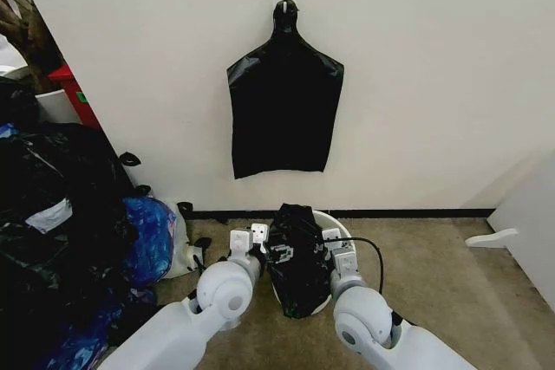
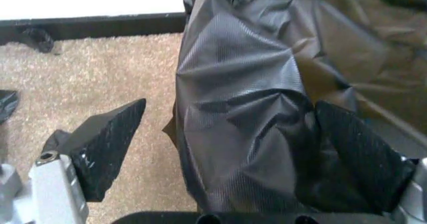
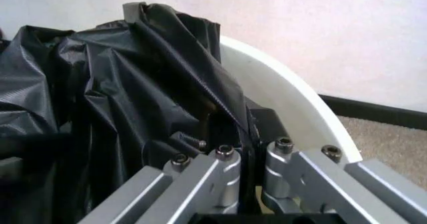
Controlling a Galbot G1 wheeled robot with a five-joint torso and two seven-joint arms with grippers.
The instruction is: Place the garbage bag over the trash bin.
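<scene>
The garbage bag (image 1: pixel 293 257) is a crumpled, glossy black mass bunched over the trash bin (image 1: pixel 336 221), whose cream-white rim shows behind and to its right. My left gripper (image 1: pixel 249 244) is at the bag's left side. In the left wrist view that gripper (image 2: pixel 230 106) is open, its ribbed pads (image 2: pixel 107 146) spread wide with a bulge of the bag (image 2: pixel 247 114) between them. My right gripper (image 1: pixel 340 250) is at the bin's right rim. The right wrist view shows this gripper (image 3: pixel 248 130) shut on a fold of the bag (image 3: pixel 140 83), just inside the bin's wall (image 3: pixel 293 103).
A bundle of flat black bags (image 1: pixel 284 110) hangs from a wall hook straight ahead. A heap of stuffed black bags (image 1: pixel 52 214) and a blue bag (image 1: pixel 147 236) crowd the left. A white panel (image 1: pixel 529 214) stands at the right. Carpet lies open at the front right.
</scene>
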